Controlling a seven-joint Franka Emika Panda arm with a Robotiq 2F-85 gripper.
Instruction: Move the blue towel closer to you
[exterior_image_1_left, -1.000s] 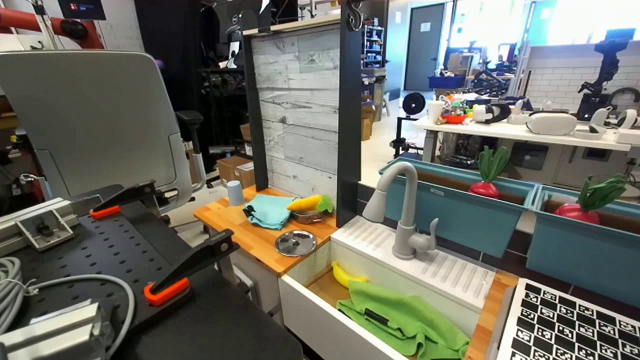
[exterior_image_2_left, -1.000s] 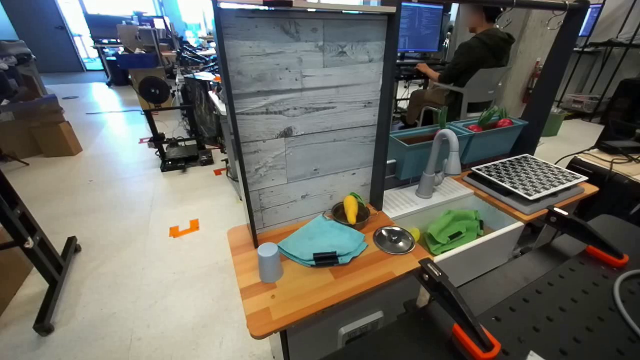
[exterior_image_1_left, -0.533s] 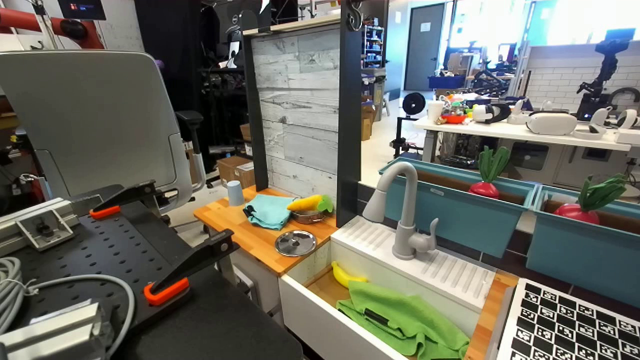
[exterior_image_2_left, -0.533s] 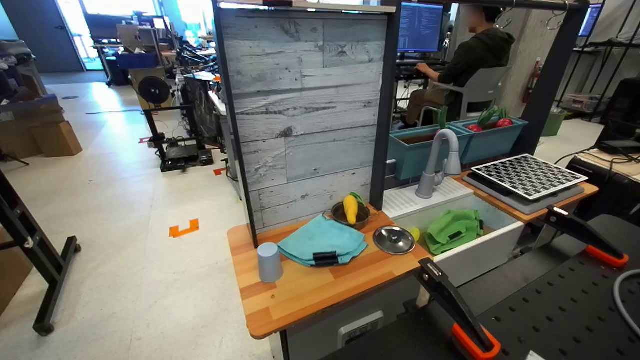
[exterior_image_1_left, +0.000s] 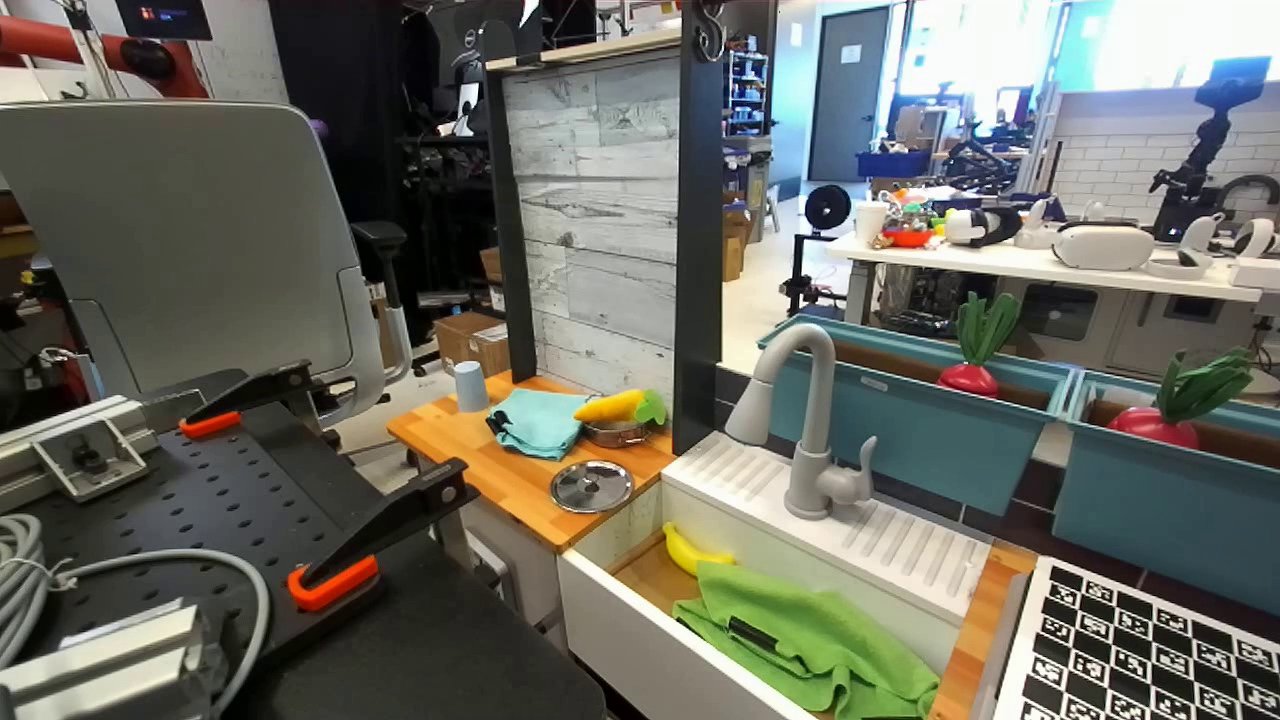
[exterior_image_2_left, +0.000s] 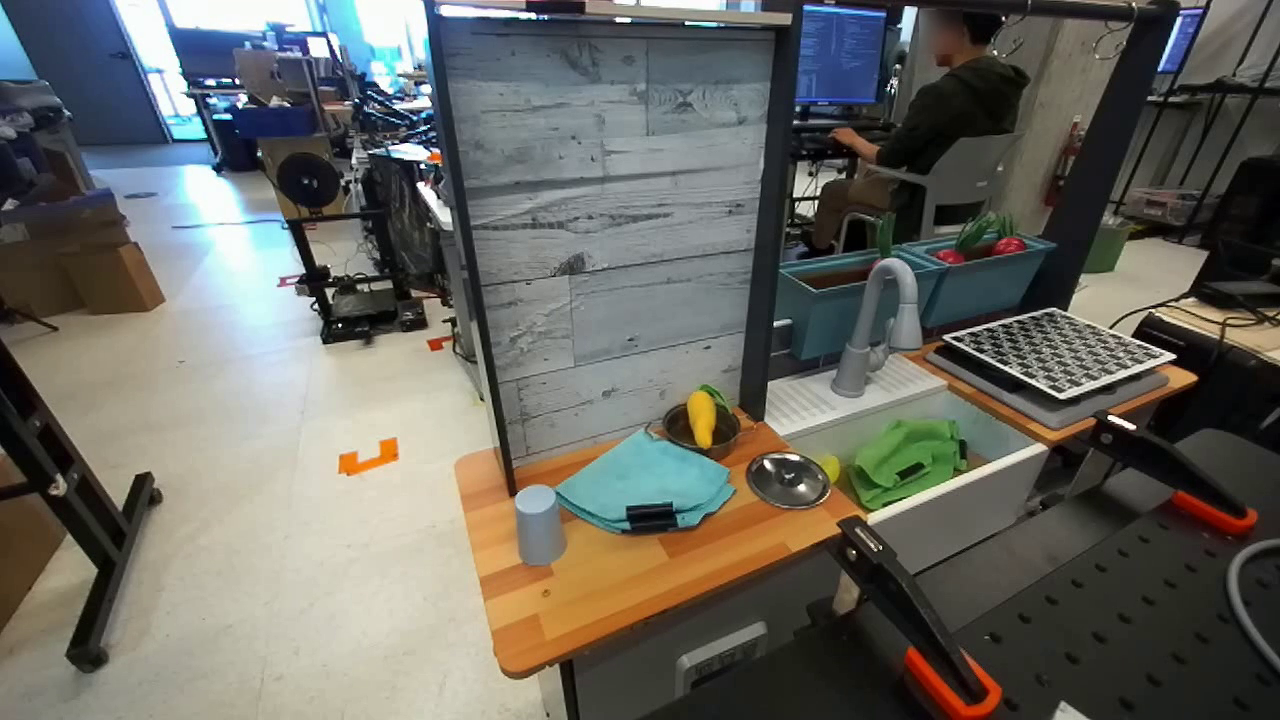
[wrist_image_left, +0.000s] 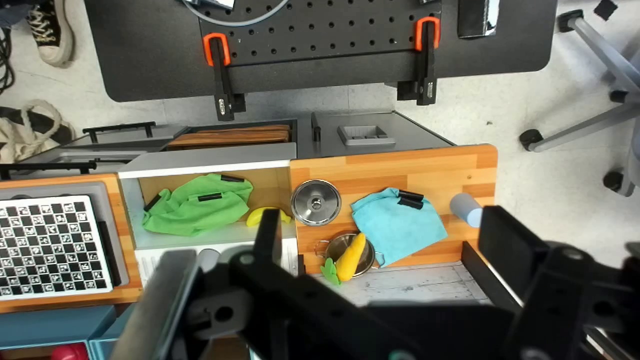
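Observation:
The blue towel lies folded and flat on the wooden counter (exterior_image_2_left: 620, 600), with black clip-like strips on its near edge. It shows in both exterior views (exterior_image_1_left: 540, 424) (exterior_image_2_left: 645, 478) and in the wrist view (wrist_image_left: 397, 227). My gripper (wrist_image_left: 384, 215) is open and empty in the wrist view, its fingers wide apart. It is high above the counter, with the towel seen between the fingers. No part of the gripper shows in either exterior view.
A blue-grey cup (exterior_image_2_left: 540, 525) stands beside the towel. A pot (wrist_image_left: 369, 257) with a yellow vegetable (wrist_image_left: 351, 257) touches its other side, near a metal lid (wrist_image_left: 316, 202). A wood-grain panel (exterior_image_2_left: 610, 230) rises behind. The sink holds a green towel (wrist_image_left: 200, 207) and banana (exterior_image_1_left: 692, 550); a faucet (exterior_image_1_left: 815, 430) stands there.

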